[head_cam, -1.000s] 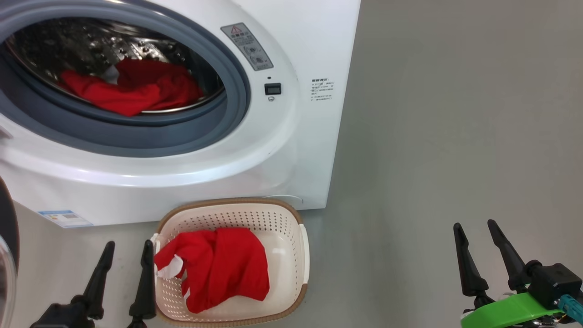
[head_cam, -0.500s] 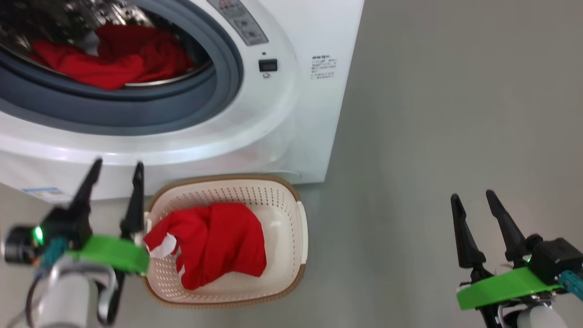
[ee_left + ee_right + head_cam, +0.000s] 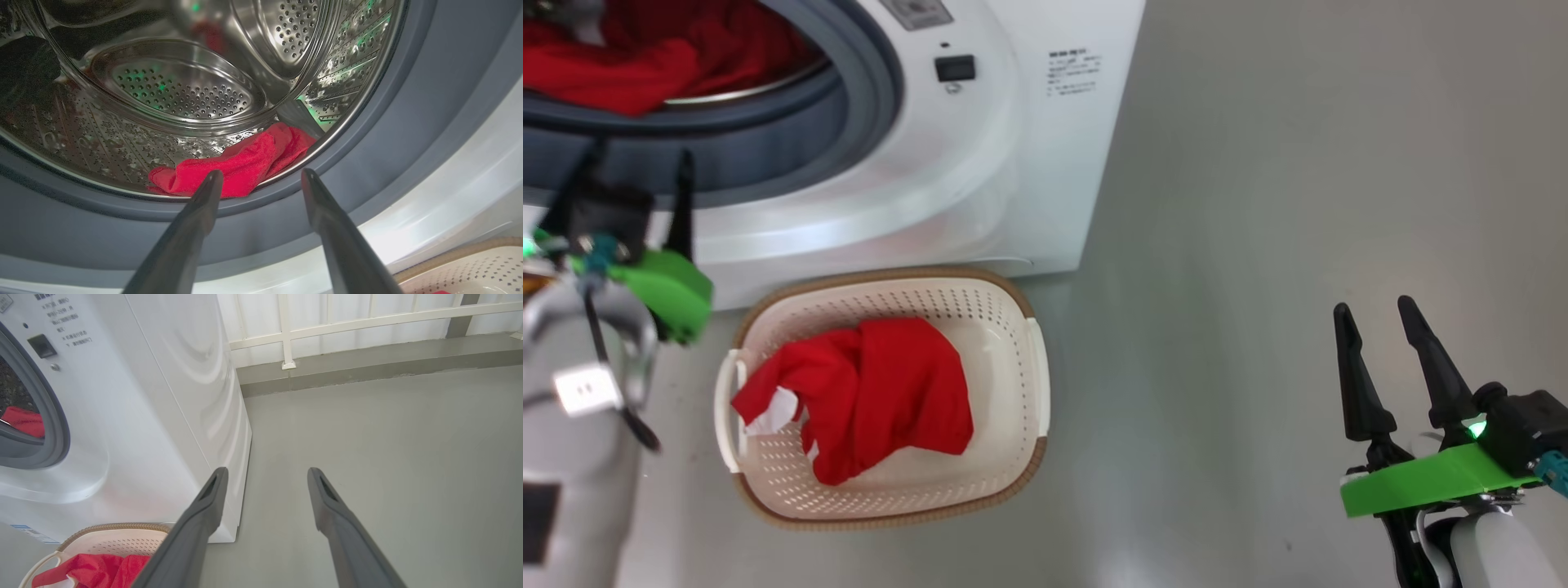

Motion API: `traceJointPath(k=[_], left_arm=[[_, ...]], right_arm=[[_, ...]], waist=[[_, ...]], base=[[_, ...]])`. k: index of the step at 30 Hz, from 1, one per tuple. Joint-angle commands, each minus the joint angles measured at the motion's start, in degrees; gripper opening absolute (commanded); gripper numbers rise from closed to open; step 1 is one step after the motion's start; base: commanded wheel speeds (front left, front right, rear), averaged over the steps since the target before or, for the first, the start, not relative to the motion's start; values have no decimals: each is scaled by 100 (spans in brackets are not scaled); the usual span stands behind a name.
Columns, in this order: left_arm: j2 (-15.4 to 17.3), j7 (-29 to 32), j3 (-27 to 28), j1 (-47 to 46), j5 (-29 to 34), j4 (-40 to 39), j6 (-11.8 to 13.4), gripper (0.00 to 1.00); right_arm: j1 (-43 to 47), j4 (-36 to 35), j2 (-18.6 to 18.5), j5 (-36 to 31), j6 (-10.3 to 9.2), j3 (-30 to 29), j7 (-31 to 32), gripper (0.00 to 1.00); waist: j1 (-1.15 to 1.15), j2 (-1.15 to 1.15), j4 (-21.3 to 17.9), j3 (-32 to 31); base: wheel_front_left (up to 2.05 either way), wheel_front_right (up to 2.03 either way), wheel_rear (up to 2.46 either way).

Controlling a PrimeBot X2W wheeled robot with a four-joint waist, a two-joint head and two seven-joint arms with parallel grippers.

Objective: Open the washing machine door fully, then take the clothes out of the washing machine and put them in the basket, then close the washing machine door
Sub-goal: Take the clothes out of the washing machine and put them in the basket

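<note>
the washing machine (image 3: 1013, 163) stands with its round opening bare at the upper left of the head view, and a heap of red clothes (image 3: 629, 57) lies low in its steel drum (image 3: 184, 94), just behind the grey rubber ring (image 3: 866, 106). the left gripper (image 3: 643, 155) is raised in front of the lower lip of that ring, its fingers spread wide and holding nothing. in the left wrist view those fingers (image 3: 196, 220) point into the drum, their tips short of the red cloth and not touching it. the basket (image 3: 1033, 384) sits on the grey floor (image 3: 1258, 245) just in front of the foot of the machine. a red garment (image 3: 882, 392) with white trim lies crumpled inside it, toward its left side. the right gripper (image 3: 1374, 309) hovers well apart to the right over the floor, its fingers parted wide and empty. the right wrist view looks between them, along the machine's white side, to a pale railing (image 3: 367, 318) at the far wall.
</note>
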Motion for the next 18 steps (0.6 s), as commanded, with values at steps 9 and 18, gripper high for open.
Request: traceJointPath(k=[9, 18], left_arm=[[575, -24, -135, -1432, 286, 1426, 134, 100], [825, 240, -311, -2339, 359, 2180, 44, 100]], right_arm=[[-243, -193, -15, 73, 43, 255, -37, 100], [-409, -247, -15, 163, 43, 449, -37, 100]], waist=[[0, 0, -296, 424], [0, 0, -579, 749]], base=[[0, 0, 0], [0, 0, 0]])
